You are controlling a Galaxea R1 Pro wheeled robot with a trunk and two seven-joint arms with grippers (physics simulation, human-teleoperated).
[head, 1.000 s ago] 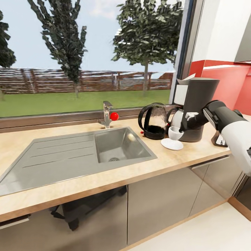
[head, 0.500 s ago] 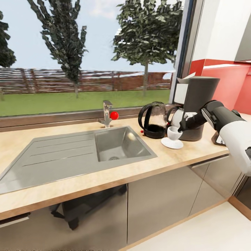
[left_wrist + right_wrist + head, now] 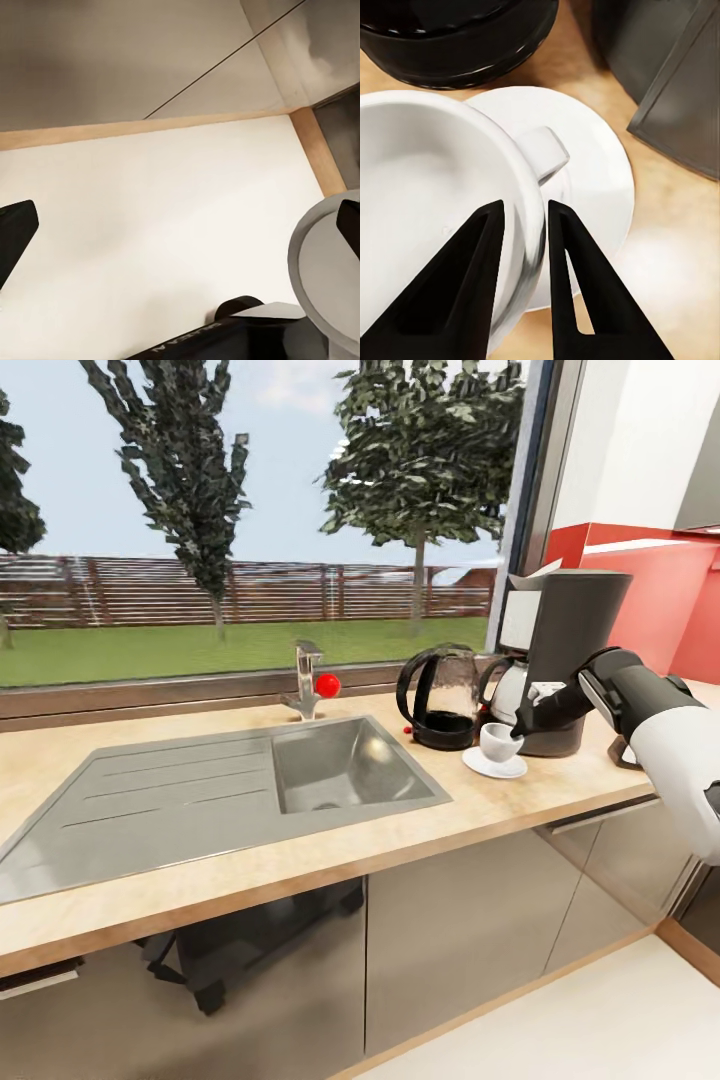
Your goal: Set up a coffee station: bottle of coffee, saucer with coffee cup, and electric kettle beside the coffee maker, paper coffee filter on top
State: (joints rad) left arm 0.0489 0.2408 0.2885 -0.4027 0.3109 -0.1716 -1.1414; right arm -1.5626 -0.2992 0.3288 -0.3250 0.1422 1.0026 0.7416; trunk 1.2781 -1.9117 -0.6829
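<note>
The coffee maker (image 3: 572, 660) stands on the kitchen countertop (image 3: 560, 788) by the window, with a whitish paper edge poking up at its top. Left of it sits the electric kettle (image 3: 440, 698). In front lies the saucer (image 3: 487, 766) with the coffee cup (image 3: 494, 740) on it. My right gripper (image 3: 517, 734) is shut on the cup's wall (image 3: 435, 187) near the handle, one finger inside the rim and one outside, above the saucer (image 3: 600, 180). A small dark jar (image 3: 622, 752) sits half hidden behind my right forearm. My left gripper (image 3: 182, 225) is open over the floor.
A grey inset sink (image 3: 345, 770) with a drainboard and a tap (image 3: 305, 685) takes up the counter's left and middle. Grey cabinet fronts run under the counter. A red wall (image 3: 660, 610) rises behind the coffee maker. The left wrist view looks down on pale floor (image 3: 150, 225).
The whole view has shifted slightly upward. The right gripper and the cup have sunk a little, down onto the saucer.
</note>
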